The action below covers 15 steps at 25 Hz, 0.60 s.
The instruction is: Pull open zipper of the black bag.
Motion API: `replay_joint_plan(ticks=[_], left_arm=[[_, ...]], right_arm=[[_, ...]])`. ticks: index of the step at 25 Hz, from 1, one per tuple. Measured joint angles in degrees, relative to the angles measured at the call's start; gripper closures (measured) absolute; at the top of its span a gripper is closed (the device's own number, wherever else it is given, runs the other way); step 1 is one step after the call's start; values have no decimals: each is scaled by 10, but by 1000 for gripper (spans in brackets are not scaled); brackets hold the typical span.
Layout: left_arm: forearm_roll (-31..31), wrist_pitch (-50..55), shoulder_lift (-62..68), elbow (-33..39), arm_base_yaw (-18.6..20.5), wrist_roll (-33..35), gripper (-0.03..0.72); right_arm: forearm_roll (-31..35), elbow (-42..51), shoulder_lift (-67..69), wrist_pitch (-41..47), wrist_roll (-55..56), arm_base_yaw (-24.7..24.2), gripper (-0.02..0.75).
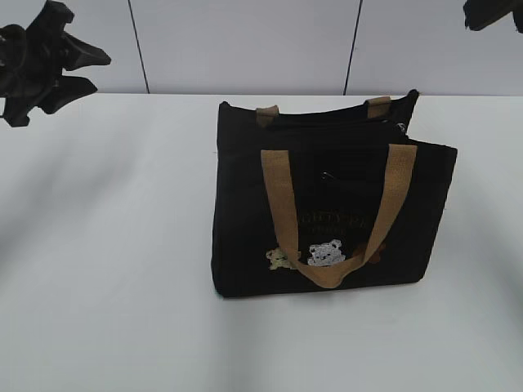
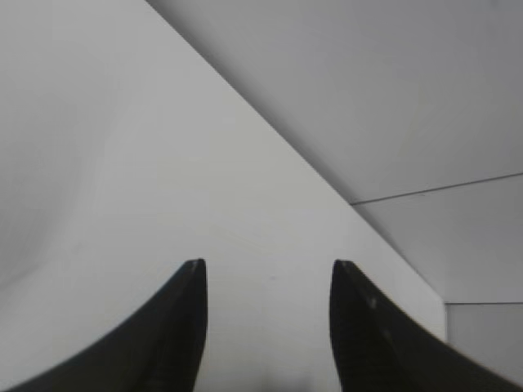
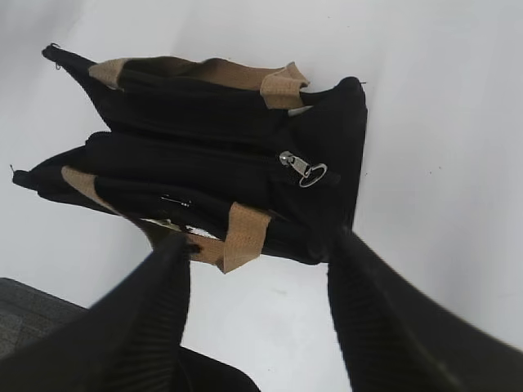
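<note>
The black bag (image 1: 245,220) stands upright in the middle of the white table, with a tan handle (image 1: 282,204) hanging down its front over small bear patches (image 1: 327,253). From above, the right wrist view shows the bag (image 3: 212,175) with the zipper running along its top, shut, and the silver pull (image 3: 304,169) lying at one end. My right gripper (image 3: 260,238) hovers open above and beside that end, touching nothing. My left gripper (image 2: 270,265) is open over bare table, far to the bag's left. Both grippers hang high at the upper corners, left (image 1: 41,65) and right (image 1: 494,15).
The white table (image 1: 106,269) reaches all round the bag. A pale panelled wall (image 1: 245,41) stands behind the table's far edge. A dark grey surface (image 3: 24,314) shows beyond the table edge in the right wrist view.
</note>
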Motion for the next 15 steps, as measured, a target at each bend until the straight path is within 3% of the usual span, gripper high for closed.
replay_joint_plan(ticks=[2,7,9,15], left_arm=[[24,-19,0,-2,13,-8,320],[229,-3,0,-18,22,-11,320],[281,7,-1,-18,22,-11,320],[309,39,-11,-18,22,-11,320]], right_arm=[[3,0,0,0,-2,0,328],[4,0,0,0,-3,0,328],[4,0,0,0,-3,0,328],[-12,0,0,0,-1,0,328]])
